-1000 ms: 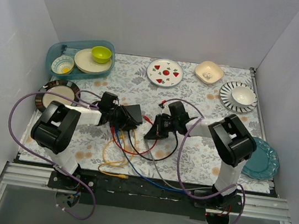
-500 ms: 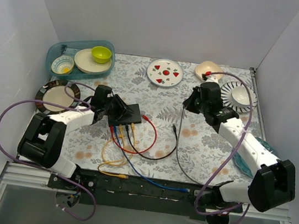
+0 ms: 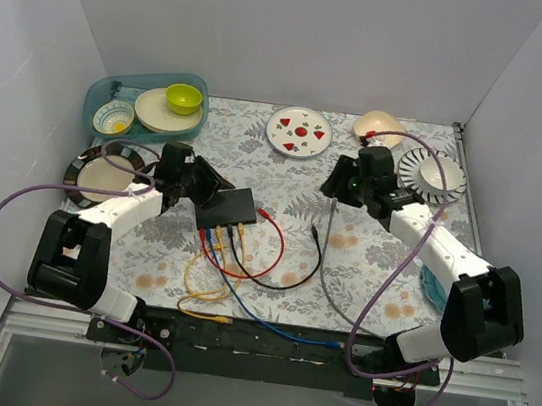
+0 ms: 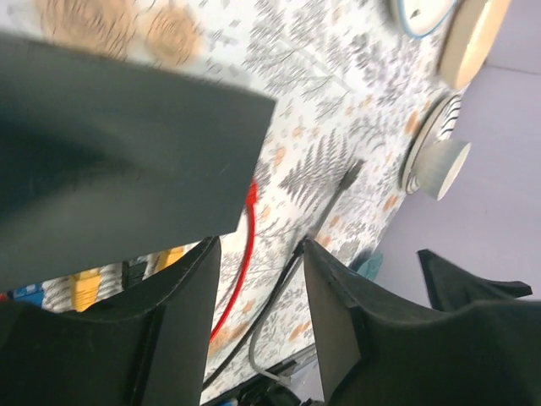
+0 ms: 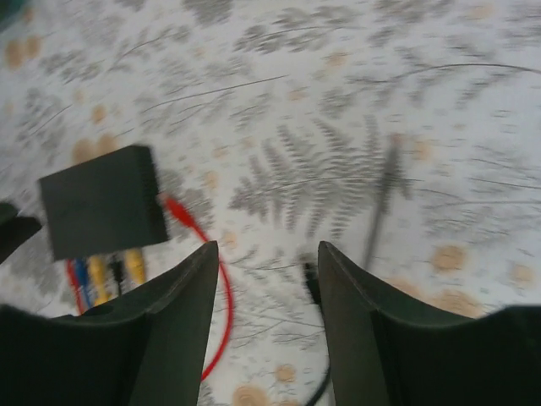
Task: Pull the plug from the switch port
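- Two arms were counted; both claws were spread and empty, the left gripper [image 4: 259, 247] just beside the switch [image 3: 228, 205], the right gripper [image 5: 266, 248] well apart.
- One switch lay flat on the floral cloth [image 3: 372, 278].
- Four coloured cables [image 5: 224, 292] were seen at its near edge.
- One black plug [image 3: 316, 235] lay free; withdrawal was judged best kept clear of the cables.

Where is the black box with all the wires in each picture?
Top external: the switch lies left of centre, cables fanning toward the arms.
Left wrist: the switch fills the upper left, huge and close.
Right wrist: the switch is small, at the left, middle height.
Shared landmark: the red cable curving beside its socket edge.
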You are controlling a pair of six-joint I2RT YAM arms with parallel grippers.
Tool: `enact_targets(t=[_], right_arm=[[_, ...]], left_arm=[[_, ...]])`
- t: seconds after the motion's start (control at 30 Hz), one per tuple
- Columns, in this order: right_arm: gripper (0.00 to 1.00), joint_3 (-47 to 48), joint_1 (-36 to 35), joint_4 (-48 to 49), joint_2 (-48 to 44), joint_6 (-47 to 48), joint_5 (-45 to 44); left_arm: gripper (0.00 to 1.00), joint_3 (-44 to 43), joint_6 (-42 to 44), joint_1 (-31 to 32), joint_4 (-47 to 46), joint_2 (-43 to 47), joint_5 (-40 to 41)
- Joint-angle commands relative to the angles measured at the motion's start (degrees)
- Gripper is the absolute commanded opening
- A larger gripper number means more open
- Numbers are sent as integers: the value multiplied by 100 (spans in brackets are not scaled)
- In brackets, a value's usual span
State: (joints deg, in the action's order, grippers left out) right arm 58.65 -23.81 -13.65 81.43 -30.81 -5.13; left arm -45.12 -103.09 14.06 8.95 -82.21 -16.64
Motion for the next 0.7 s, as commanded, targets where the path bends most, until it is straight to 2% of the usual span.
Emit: enact_targets(t=[0.0, 0.13, 0.33, 0.67], right_arm=[[58, 542, -808, 714, 574, -92, 1487], [56, 340, -1467, 1460, 1146, -329, 2417], [54, 243, -1793, 2067, 1964, -777, 2998], [51, 629, -1908, 2261, 2834, -1207, 3167]], left_arm=[[44, -566, 236, -176, 230, -48, 214], [43, -585, 281, -290, 274, -330, 135], [41, -366, 386, -431, 116, -611, 109], [38, -15, 518, -492, -34, -875, -155]])
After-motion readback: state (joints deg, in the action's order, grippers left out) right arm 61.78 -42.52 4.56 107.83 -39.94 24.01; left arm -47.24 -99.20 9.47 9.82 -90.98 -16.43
